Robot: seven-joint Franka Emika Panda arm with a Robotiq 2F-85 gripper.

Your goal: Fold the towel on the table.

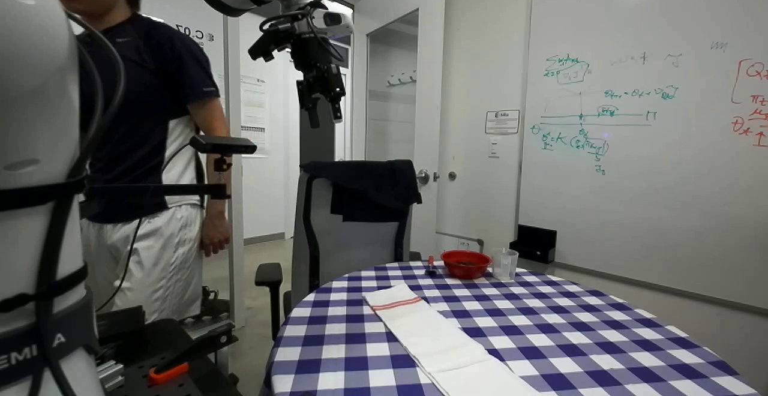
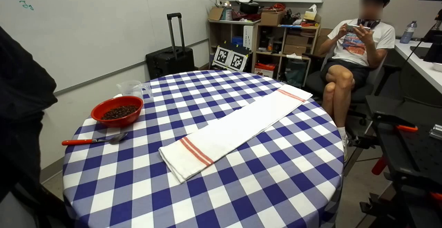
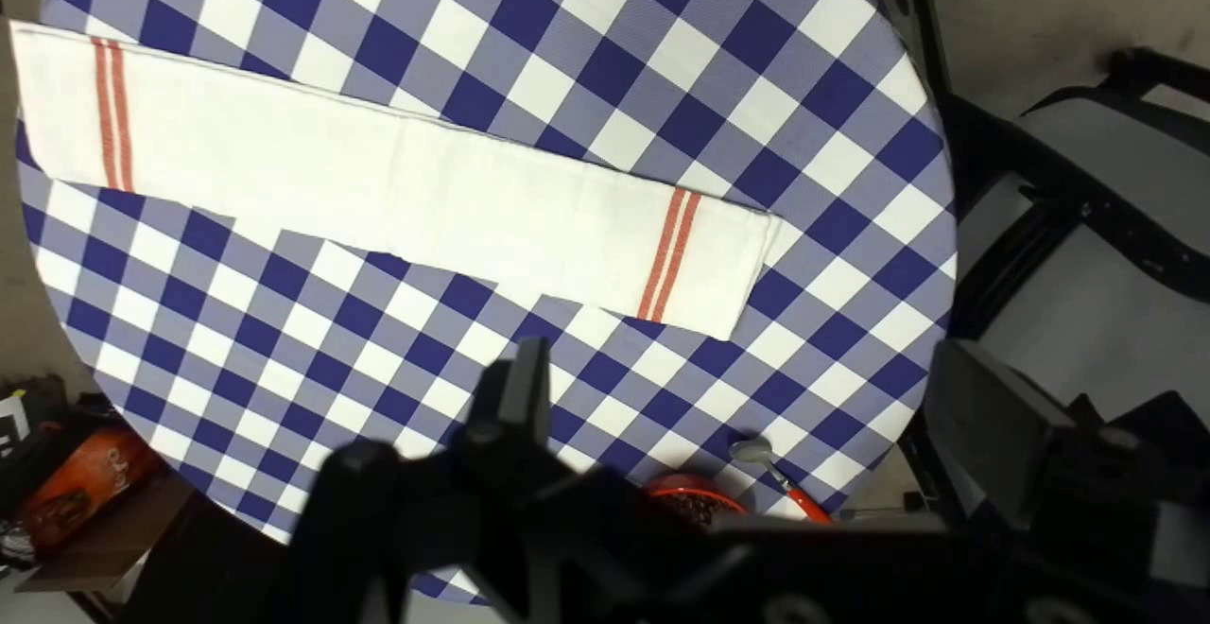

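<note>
1. The long, narrow white cloth towel (image 2: 238,121), with paired red stripes near each end, lies flat and slantwise on the round table (image 2: 145,186) dressed in blue-and-white check; one of its ends is close to the rim
2. The black two-fingered gripper (image 1: 326,119) is poised high, well apart from the fabric, its fingers parted with nothing between them
3. Step in hand, as I judge it: the approach before a first grasp; layered edges show at one short end, so the lengthwise folding looks done and halving end over end seems left
4. Next move: come down on a striped end, perhaps the one nearer the red-handled metal spoon (image 2: 90,141), slip a fingertip under every layer, pinch, lift slightly and carry it along the strip
5. Limp fabric could let the fingers skid or take only the top layer; the round red bowl (image 2: 121,122) should stay clear of that path
</note>
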